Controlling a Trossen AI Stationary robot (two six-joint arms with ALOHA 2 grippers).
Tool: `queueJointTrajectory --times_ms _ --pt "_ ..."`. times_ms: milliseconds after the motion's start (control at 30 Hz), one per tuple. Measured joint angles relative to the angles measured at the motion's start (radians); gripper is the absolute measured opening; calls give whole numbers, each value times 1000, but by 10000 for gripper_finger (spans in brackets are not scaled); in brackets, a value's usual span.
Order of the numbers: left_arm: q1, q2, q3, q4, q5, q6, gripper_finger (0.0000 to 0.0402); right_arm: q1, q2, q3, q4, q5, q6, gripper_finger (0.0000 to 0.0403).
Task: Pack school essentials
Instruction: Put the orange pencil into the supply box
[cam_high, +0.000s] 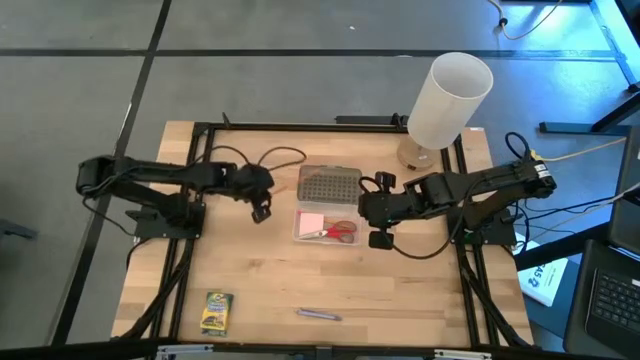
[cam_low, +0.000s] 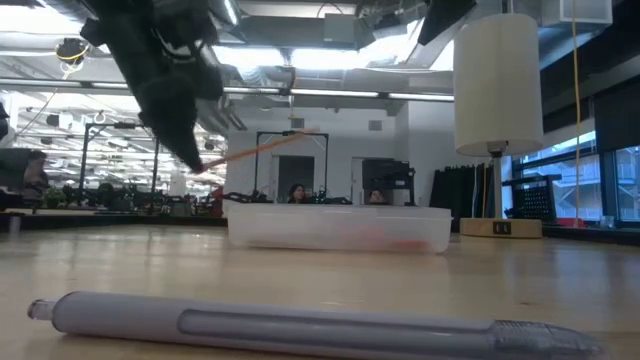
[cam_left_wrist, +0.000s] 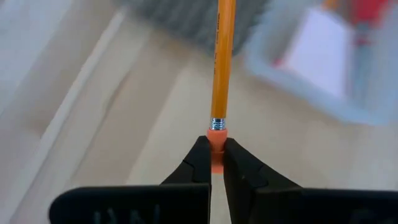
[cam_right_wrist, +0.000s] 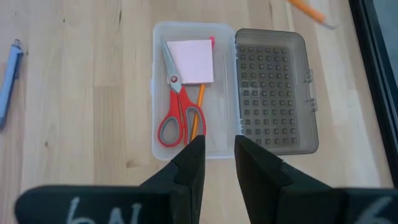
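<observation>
Left gripper (cam_left_wrist: 216, 163) pinches an orange pencil (cam_left_wrist: 222, 59) by its eraser; right gripper (cam_right_wrist: 217, 158) hangs unclenched over the case (cam_right_wrist: 163, 81)

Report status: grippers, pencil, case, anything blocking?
Left gripper shut on orange pencil, held above the table beside the open case. Right gripper open over the case. Scissors, sticky notes, another pencil inside. No obstruction.

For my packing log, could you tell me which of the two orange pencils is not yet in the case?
The orange pencil clamped at its eraser end by the left gripper; the other pencil lies inside the case.
</observation>
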Motion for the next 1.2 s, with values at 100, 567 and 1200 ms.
queueJointTrajectory --times_ms 100,567,1200 --pt "-67 13 1 90 3 50 7 0 0 0 0 0 1 90" --pt "-161 268 2 479 15 175 7 0 0 0 2 0 2 90" --pt "-118 365 2 521 22 212 8 0 0 0 5 0 5 90"
